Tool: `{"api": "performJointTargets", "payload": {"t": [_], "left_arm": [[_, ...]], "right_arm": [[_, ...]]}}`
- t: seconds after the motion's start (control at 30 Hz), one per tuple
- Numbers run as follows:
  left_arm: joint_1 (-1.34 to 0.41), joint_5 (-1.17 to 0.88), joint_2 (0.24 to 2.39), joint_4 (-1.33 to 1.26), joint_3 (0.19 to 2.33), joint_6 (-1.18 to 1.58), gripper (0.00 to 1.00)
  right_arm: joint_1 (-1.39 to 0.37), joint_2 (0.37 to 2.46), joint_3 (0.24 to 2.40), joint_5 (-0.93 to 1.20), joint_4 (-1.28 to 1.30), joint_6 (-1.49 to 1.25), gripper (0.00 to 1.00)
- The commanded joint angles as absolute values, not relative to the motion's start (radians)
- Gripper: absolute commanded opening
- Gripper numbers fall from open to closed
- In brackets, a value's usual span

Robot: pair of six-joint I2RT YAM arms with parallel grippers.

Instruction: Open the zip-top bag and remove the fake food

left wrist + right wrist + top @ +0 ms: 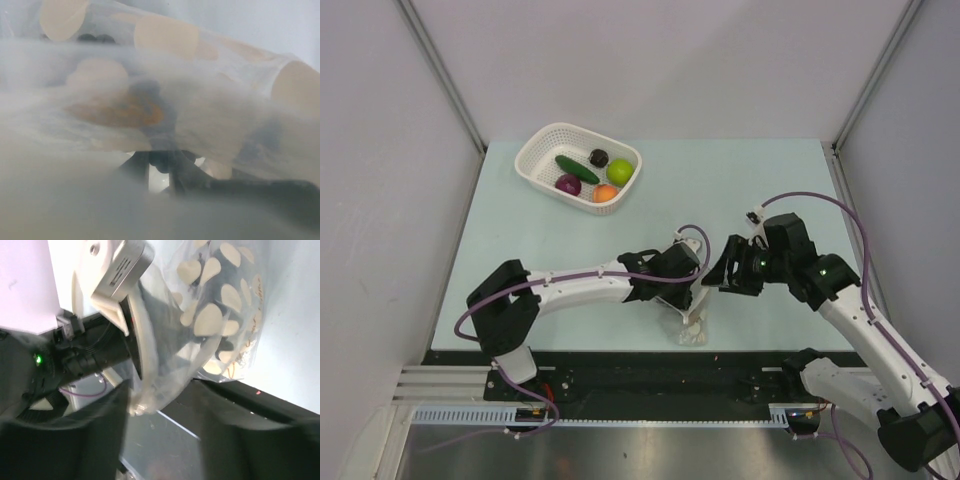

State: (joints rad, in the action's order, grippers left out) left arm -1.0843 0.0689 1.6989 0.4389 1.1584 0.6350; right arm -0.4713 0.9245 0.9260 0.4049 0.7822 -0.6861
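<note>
- The left claw [682, 298] reaches over the middle of the table [750, 180] and is pinched on the zip-top bag [691, 325]. The bag hangs from it toward the near edge. I cannot tell whether its lower end rests on the tabletop.
- In the right wrist view the clear crinkly plastic hangs from the black fingers [134, 335] of that claw, with the dark, pale-dotted side of the bag turned outward.
- The left wrist view is almost all plastic pressed up against the lens (pale dots and an orange-brown smudge, too blurred for me to name).
- The right claw [720, 272] sits just beside the bag on its right, jaws spread wide and gripping nothing. A corner of the bag shows in the gap between its dark fingers [250, 440].
- The white basket [535, 160] stands at the far left of the table, well apart from both claws.
- Inside it lie the cucumber [577, 168], the dark grapes [599, 157], the lime-green ball [620, 172], the purple onion piece [568, 184] and the orange fruit [606, 193], close together.
</note>
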Motion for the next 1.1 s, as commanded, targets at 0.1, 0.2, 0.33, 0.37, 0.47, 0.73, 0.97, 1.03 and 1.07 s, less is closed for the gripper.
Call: {"api": "performJointTargets", "payload": {"t": [0.1, 0.2, 0.33, 0.37, 0.47, 0.73, 0.97, 1.03, 1.07], "left_arm": [[-1.100, 0.071, 1.614, 0.462, 1.221, 0.609, 0.00], [-1.098, 0.055, 1.594, 0.488, 1.245, 0.609, 0.00], [-1.092, 0.054, 1.585, 0.517, 1.305, 0.604, 0.00], [-1.082, 0.046, 1.586, 0.523, 1.327, 0.606, 0.00], [-1.063, 0.009, 1.588, 0.514, 1.357, 0.620, 0.00], [-1.058, -0.121, 1.560, 0.499, 1.391, 0.614, 0.00], [-1.046, -0.193, 1.462, 0.471, 1.361, 0.540, 0.00], [-1.034, -0.222, 1.444, 0.457, 1.333, 0.523, 0.00], [-1.031, -0.266, 1.436, 0.440, 1.322, 0.509, 0.00]], "right_arm": [[-0.480, 0.890, 0.910, 0.296, 0.761, -0.681, 0.18], [-0.482, 0.874, 0.905, 0.298, 0.775, -0.661, 0.00], [-0.482, 0.832, 0.855, 0.339, 0.747, -0.669, 0.00], [-0.483, 0.824, 0.847, 0.345, 0.741, -0.670, 0.00], [-0.483, 0.795, 0.830, 0.331, 0.770, -0.661, 0.00], [-0.483, 0.755, 0.831, 0.259, 0.839, -0.629, 0.00], [-0.483, 0.741, 0.825, 0.212, 0.902, -0.566, 0.00], [-0.483, 0.721, 0.825, 0.189, 0.914, -0.561, 0.00], [-0.483, 0.715, 0.827, 0.180, 0.919, -0.563, 0.00]]}}
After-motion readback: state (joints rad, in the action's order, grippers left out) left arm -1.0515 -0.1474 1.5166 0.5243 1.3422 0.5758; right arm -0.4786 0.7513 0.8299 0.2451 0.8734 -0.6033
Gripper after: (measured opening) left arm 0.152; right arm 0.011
